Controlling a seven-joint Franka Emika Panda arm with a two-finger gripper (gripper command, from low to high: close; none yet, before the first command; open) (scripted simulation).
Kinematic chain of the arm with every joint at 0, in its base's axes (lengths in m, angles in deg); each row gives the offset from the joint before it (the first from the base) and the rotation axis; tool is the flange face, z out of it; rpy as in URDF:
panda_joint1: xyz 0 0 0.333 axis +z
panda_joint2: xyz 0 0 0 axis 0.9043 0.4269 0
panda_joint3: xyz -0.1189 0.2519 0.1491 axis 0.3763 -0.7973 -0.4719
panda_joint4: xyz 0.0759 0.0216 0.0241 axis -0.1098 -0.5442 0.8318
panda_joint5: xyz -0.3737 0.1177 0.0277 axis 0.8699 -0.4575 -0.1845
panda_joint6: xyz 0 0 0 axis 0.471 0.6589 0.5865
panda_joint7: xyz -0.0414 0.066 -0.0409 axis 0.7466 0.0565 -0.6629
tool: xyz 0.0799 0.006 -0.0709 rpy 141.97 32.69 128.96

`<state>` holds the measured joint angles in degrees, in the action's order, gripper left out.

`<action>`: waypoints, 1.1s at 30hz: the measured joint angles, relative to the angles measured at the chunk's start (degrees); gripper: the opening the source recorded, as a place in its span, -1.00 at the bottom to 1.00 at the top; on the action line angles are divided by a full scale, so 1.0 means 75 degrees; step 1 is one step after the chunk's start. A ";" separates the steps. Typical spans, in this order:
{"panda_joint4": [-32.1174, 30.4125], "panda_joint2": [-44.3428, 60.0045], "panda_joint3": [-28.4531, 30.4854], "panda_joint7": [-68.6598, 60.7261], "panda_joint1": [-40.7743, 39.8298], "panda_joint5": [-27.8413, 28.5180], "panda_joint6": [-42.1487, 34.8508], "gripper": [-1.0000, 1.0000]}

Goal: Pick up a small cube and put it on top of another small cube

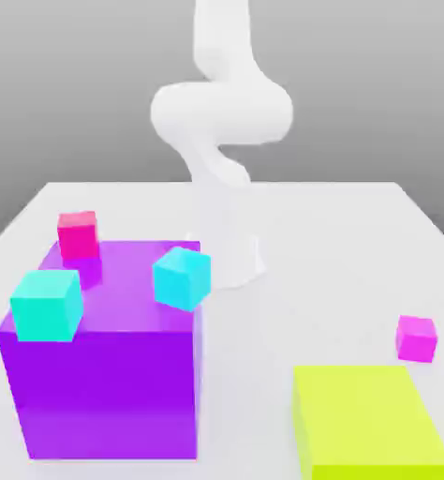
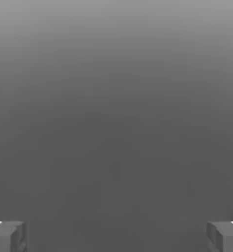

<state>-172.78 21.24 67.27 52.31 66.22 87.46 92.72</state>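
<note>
Showing from near to far, the exterior view has a yellow-green block (image 1: 362, 412) at the front, toward that view's right, its flat top bare. At the front on the view's left stands a big purple block (image 1: 104, 394). Just behind the yellow-green block and further to the view's right, a small magenta cube (image 1: 416, 339) sits directly on the pale counter (image 1: 291, 234), touching nothing else. Three small cubes rest on the purple block: a turquoise one (image 1: 46, 307) at its near left corner, a cyan one (image 1: 182, 278) turned at an angle by its right edge, and a rose-pink one (image 1: 78, 236) at the far left. Beyond them rises the white robot arm (image 1: 223, 112), reaching up out of the picture.

The hand (image 2: 116, 237) appears in the hand view with its two fingers spread wide and nothing between them, against plain grey.

The task looks to be at its very start. The magenta cube is not gripped, and the rose-pink cube has nothing on top. Grasping, lifting, carrying and stacking all remain. The magenta cube appears to lie well apart from the hand and below it, so the hand probably has to travel over and down first.
</note>
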 joint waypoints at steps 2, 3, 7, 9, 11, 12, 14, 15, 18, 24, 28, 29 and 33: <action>-0.0248 0.0599 -0.0379 -0.0156 0.0166 0.0205 0.0308 0.00; -0.0367 0.0887 -0.0547 -0.0225 0.0257 0.0312 0.0455 0.00; -0.0831 0.2024 -0.1171 -0.0504 0.0637 0.0715 0.1028 0.00; -0.1062 0.2589 -0.1470 -0.0657 0.0830 0.0898 0.1312 0.00; -0.1293 0.3150 -0.1757 -0.0816 0.1033 0.1067 0.1596 0.00; -0.1409 0.3430 -0.1889 -0.0903 0.1146 0.1145 0.1741 0.00; -0.1642 0.3984 -0.2141 -0.1090 0.1384 0.1279 0.2032 0.00; -0.1759 0.4257 -0.2270 -0.1195 0.1501 0.1330 0.2179 0.00; -0.2113 0.5058 -0.2635 -0.1571 0.2054 0.1398 0.2628 0.00; -0.2651 0.6450 -0.3097 -0.2316 0.2777 0.1299 0.3538 0.00; -0.2505 0.7196 -0.2493 -0.1695 0.3228 0.2166 0.4058 0.00; -0.2461 0.7379 -0.2270 -0.1527 0.3402 0.2391 0.4191 0.00; -0.2306 0.8047 -0.1359 -0.0966 0.4148 0.3138 0.4684 -1.00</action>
<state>-190.08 81.59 57.08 45.06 97.32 111.00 127.85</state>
